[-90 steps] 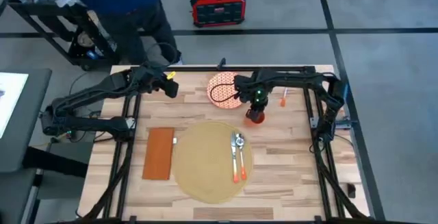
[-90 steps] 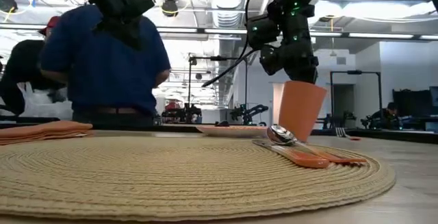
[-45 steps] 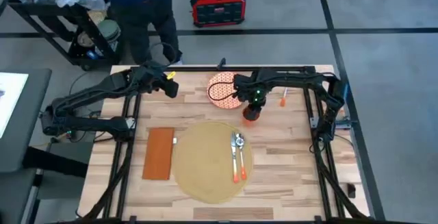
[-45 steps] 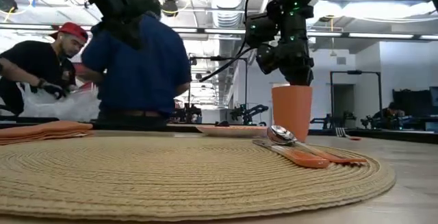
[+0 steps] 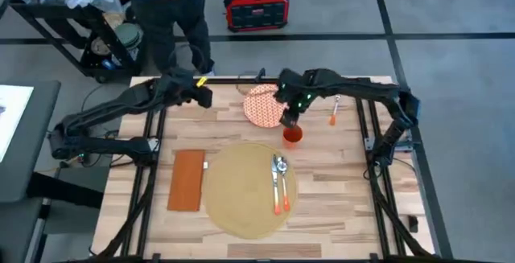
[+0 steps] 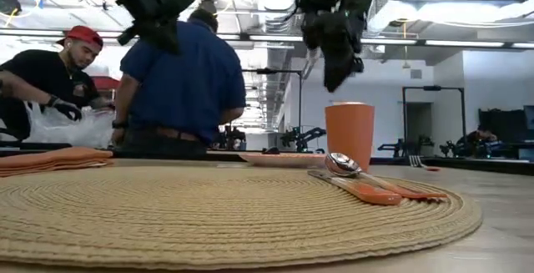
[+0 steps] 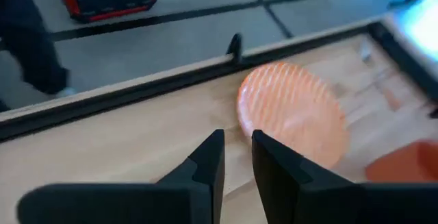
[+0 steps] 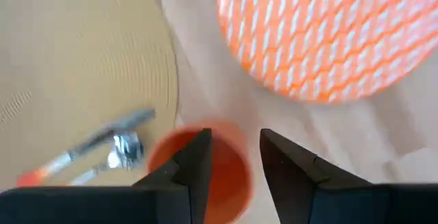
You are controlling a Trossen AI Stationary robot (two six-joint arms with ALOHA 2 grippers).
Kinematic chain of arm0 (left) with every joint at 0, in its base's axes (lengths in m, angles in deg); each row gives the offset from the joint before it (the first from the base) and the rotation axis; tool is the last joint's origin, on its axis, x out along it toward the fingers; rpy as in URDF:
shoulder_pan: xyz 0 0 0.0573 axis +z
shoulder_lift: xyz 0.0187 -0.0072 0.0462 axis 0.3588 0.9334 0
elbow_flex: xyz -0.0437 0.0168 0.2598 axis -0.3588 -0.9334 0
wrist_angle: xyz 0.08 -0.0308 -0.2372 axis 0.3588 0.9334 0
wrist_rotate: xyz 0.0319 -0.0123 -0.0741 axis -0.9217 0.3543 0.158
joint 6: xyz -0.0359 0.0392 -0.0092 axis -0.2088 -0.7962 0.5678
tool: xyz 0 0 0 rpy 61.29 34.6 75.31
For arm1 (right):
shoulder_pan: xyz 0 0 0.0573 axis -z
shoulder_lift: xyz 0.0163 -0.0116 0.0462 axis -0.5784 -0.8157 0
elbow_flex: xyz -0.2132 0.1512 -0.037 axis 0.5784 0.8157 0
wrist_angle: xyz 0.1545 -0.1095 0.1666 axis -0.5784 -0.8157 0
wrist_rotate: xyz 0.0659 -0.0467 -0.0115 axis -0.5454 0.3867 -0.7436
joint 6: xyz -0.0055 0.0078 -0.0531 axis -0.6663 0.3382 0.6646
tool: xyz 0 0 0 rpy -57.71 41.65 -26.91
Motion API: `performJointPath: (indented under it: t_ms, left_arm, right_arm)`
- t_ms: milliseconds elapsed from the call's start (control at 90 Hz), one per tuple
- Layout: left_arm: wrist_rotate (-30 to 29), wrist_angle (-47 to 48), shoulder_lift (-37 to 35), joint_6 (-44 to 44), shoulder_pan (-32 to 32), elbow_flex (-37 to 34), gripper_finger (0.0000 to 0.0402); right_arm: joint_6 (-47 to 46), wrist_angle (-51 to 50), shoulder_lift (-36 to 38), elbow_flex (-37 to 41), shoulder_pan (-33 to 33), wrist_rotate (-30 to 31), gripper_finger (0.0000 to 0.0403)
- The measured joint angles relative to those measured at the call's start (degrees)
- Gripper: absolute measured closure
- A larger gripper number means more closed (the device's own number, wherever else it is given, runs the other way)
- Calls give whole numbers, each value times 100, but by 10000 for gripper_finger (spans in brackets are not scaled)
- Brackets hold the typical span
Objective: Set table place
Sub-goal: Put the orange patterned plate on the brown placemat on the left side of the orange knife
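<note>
The round tan place (image 5: 241,191) lies on the table (image 5: 338,174), with a spoon and an orange-handled utensil (image 5: 279,184) on its right part. An orange cup (image 5: 292,135) (image 6: 349,135) stands upright on its base on the table, just past the placemat's far rim. My right gripper (image 5: 287,119) (image 6: 336,71) hangs open above the cup and clear of it; in the right wrist view the cup (image 8: 205,166) shows below the fingers. My left gripper (image 5: 201,96) (image 7: 237,159) hovers over the far left of the table with a narrow gap and nothing in it.
An orange-and-white patterned plate (image 5: 261,106) lies next to the cup on its far left. A rust-orange napkin (image 5: 187,180) lies left of the placemat. A small orange-handled utensil (image 5: 332,118) lies at the far right. People stand behind the table's far edge (image 6: 179,81).
My right gripper has set the cup from tilted to upright on the table, let go of it, and risen up and a little toward the far edge. The cup now stands alone.
</note>
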Motion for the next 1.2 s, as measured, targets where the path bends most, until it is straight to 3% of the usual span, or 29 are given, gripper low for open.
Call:
performJointPath:
  t_ms: [156, 300, 522, 667, 844, 1200]
  left_arm:
    - [1463, -912, 1008, 134, 600, 0, 345]
    - [2198, -1561, 2103, 31, 943, -2, 345]
    - [3622, -2692, 3387, 807, 1371, -7, 345]
    - [3712, -3028, 3644, 1144, 1398, -7, 345]
    - [3917, -3296, 3639, 1361, 1363, -4, 345]
    - [3963, -2445, 3639, 960, 1435, 2, 345]
  right_arm:
    - [158, -5, 105, -31, 588, 336, 289]
    - [426, 41, 95, -33, 1291, 367, 289]
    - [451, 804, 25, -34, 2205, -286, 289]
    - [511, 877, -208, -33, 2438, -529, 289]
    - [304, 1232, -855, -33, 2583, -1479, 289]
    - [373, 1330, -1712, -33, 2560, -2042, 289]
